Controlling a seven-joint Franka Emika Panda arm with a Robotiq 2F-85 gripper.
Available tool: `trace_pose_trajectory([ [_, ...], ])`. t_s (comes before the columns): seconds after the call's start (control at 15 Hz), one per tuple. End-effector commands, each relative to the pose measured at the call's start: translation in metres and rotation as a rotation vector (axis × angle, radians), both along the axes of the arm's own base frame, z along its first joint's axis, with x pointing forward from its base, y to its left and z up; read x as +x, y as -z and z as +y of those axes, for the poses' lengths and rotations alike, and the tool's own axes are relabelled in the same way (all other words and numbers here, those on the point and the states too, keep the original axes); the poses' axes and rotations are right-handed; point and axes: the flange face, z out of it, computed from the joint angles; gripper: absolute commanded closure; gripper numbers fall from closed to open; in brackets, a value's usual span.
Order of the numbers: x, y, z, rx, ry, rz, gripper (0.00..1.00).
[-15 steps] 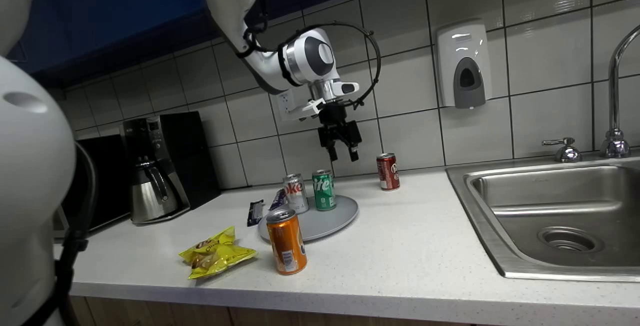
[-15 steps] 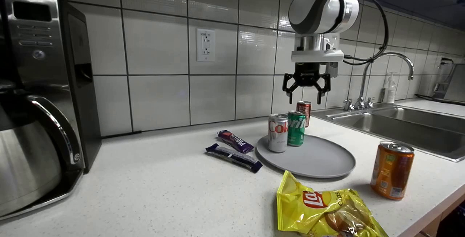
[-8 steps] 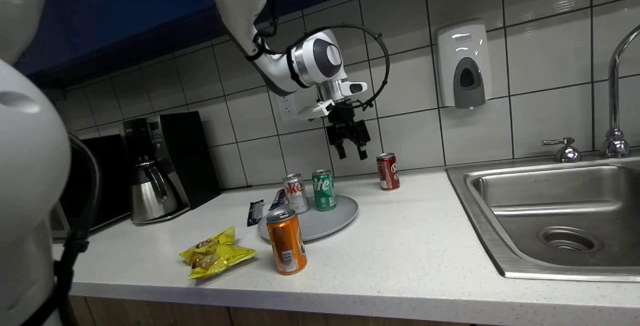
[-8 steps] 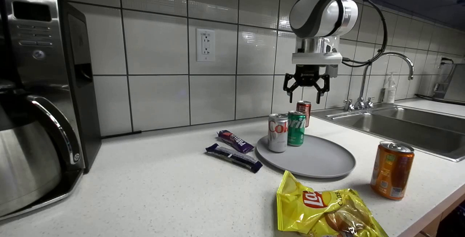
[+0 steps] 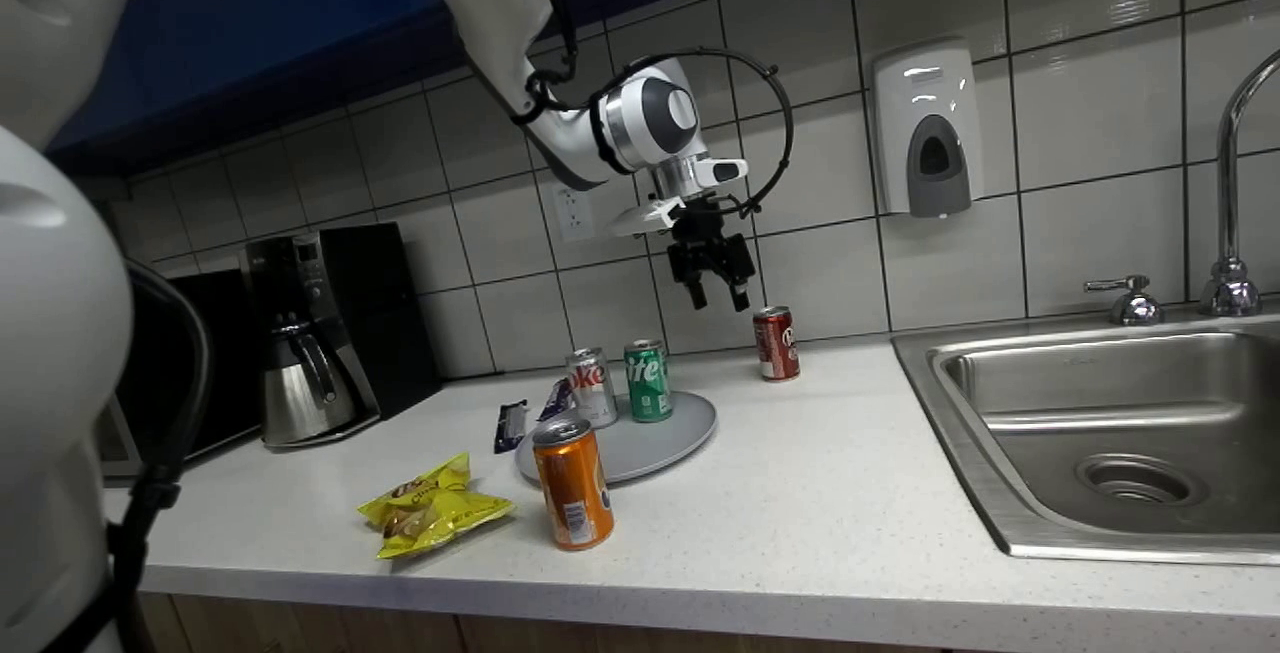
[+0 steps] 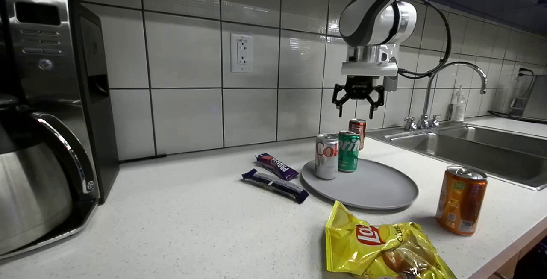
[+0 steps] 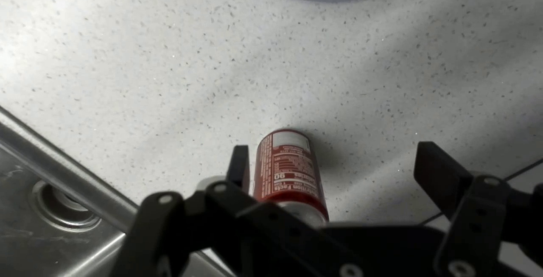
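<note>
Above the counter (image 5: 800, 473), with jaws apart, I should centre my gripper (image 6: 355, 113) over the red can (image 7: 289, 164) before lowering.

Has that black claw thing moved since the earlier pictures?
Yes: in an exterior view, the gripper has shifted across the picture toward the fixed soap dispenser.
</note>
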Motion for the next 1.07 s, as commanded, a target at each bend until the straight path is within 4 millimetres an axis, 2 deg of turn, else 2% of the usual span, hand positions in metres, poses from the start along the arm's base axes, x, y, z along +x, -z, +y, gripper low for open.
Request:
trace_pose_trajectory([
  [0.0,0.016,-0.005,-0.011,0.014,0.002,-0.021,0.00],
  [1.0,0.036,-0.006,-0.067,0.087,0.087,-0.048,0.00],
])
